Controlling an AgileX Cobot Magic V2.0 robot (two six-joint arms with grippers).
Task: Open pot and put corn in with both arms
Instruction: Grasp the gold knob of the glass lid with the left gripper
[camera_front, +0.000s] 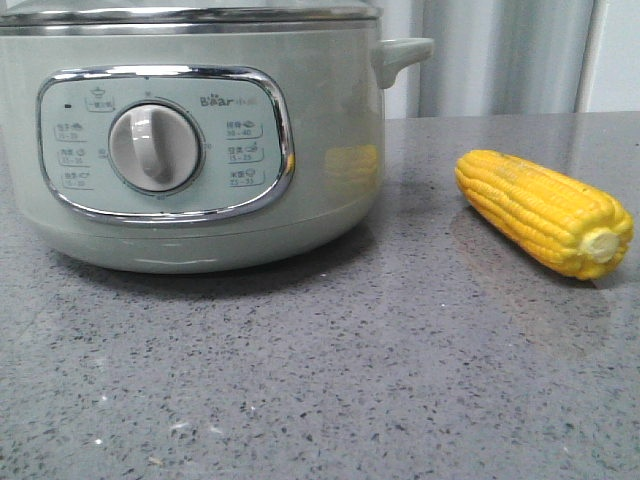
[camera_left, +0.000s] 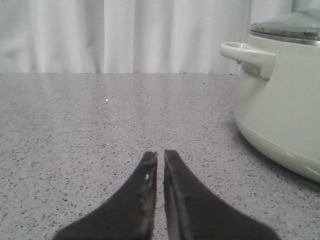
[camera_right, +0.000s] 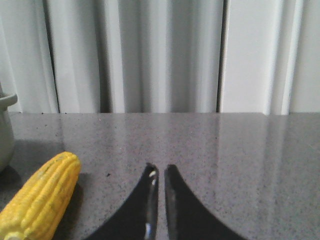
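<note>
The pale grey-green pot stands on the grey speckled table, filling the left of the front view, its lid on the steel rim and its dial facing me. The yellow corn lies on the table to its right, pale stub end toward me. Neither gripper shows in the front view. In the left wrist view my left gripper is shut and empty, low over the table, with the pot off to its side. In the right wrist view my right gripper is shut and empty, the corn lying beside it, apart.
White curtains hang behind the table's far edge. The pot's stubby side handle sticks out toward the corn's side. Its other handle shows in the left wrist view.
</note>
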